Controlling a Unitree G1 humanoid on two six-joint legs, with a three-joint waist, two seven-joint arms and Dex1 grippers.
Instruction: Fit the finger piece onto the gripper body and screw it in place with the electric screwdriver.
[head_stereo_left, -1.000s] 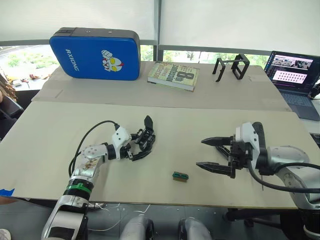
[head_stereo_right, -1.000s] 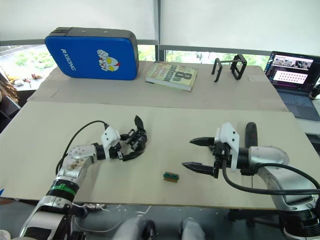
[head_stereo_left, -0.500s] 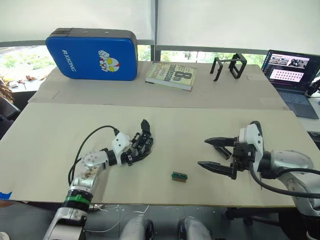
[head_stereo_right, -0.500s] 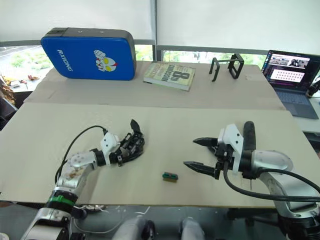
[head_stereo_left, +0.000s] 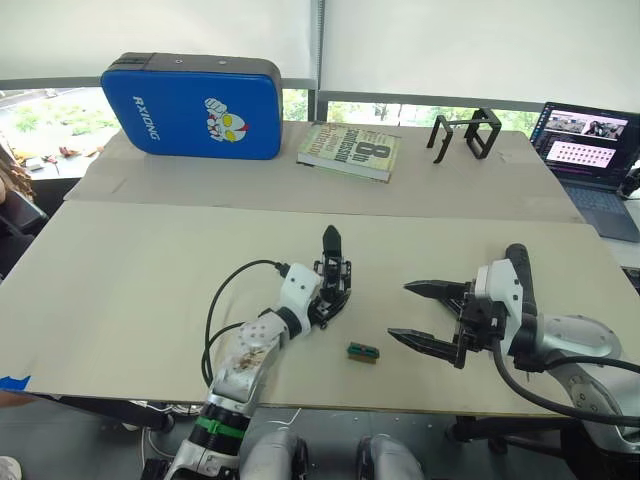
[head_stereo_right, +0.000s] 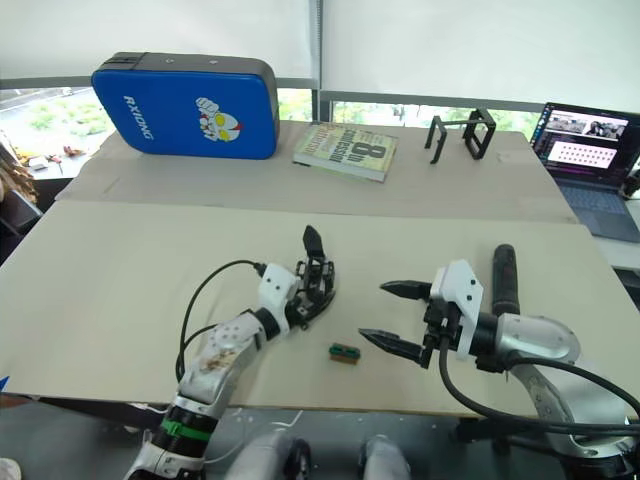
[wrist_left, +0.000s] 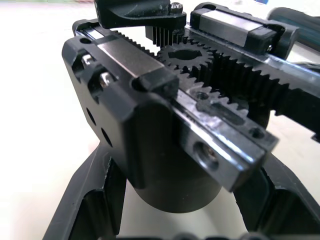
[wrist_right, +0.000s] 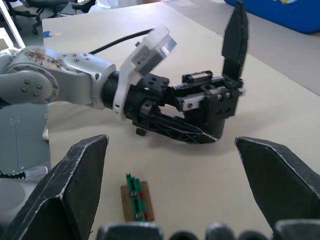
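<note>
Left wrist view: gripper body (wrist_left: 185, 125) hides left tool fingertips.

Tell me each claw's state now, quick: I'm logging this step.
Left claw: shut on the gripper body.
Right claw: open, holding nothing.

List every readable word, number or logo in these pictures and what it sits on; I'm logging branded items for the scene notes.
"RXIONG" in white letters, beside a cartoon hero figure, on the blue padded case with black edges.
"8", large, on the cover of the paperback book; the other cover words are too small to read.
Open laptop's screen: windows show, text too small to read.
Small green block: no readable marking.
</note>
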